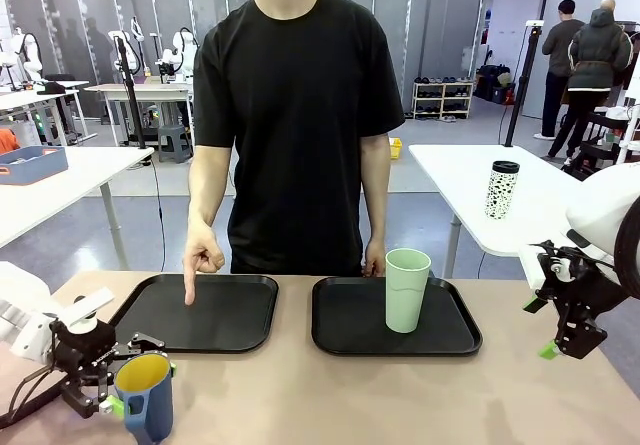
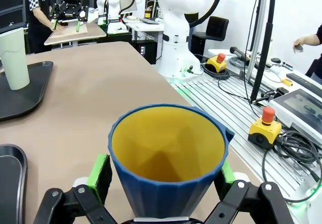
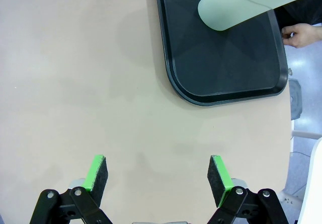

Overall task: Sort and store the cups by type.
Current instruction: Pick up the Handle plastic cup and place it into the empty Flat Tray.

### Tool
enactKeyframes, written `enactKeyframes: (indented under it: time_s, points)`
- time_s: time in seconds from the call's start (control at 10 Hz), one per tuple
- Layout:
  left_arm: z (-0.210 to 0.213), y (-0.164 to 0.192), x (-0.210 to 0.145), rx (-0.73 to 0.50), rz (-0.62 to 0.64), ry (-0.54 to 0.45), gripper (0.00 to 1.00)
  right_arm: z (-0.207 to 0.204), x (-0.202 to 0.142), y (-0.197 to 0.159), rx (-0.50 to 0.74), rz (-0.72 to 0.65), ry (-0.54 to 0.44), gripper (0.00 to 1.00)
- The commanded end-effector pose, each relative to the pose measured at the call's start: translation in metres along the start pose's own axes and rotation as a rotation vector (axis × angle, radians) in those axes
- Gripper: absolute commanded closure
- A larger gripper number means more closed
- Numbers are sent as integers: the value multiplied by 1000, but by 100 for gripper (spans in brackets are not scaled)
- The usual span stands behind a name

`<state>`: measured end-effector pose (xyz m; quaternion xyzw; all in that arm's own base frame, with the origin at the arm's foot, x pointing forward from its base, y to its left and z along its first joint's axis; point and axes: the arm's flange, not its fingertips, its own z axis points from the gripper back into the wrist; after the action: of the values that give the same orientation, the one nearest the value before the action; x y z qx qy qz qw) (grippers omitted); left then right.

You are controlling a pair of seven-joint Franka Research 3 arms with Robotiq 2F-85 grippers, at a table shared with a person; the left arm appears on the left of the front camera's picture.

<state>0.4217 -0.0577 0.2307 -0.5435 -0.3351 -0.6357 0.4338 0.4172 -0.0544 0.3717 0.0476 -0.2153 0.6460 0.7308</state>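
Blue mug [image 2: 168, 168]: upright at the table's near left edge, between the wide-spread pads of the left gripper [image 2: 163, 176], not yet clamped. Mint tumbler [image 1: 407, 289]: on right tray [image 1: 340, 335]. Advice: close squarely on the wall, lift level, carry to the pointed-at left tray [image 1: 240, 315]; right gripper [image 3: 158, 176] idle, agape, empty

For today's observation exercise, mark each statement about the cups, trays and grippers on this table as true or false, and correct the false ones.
1. The green tumbler stands upright on the right tray. True.
2. The blue mug sits on the left tray. False: it stands on the bare table in front of that tray, between the left gripper's fingers.
3. The person's hand points a finger down at the left tray. True.
4. The right gripper holds the green tumbler. False: its jaws are open with nothing between them, above bare table, apart from the tumbler.
5. The blue mug is yellow inside. True.
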Motion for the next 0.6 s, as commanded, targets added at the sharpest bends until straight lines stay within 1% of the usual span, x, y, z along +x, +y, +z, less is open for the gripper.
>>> enactKeyframes:
  time_s: [0.0,0.5]
  points:
    - [-8,-23,-46,3,-59,-5,0,-2,0,-3,-6,3,6,0]
    - [-8,-22,-47,0,-57,5,0,-2,0,-3,-6,3,6,0]
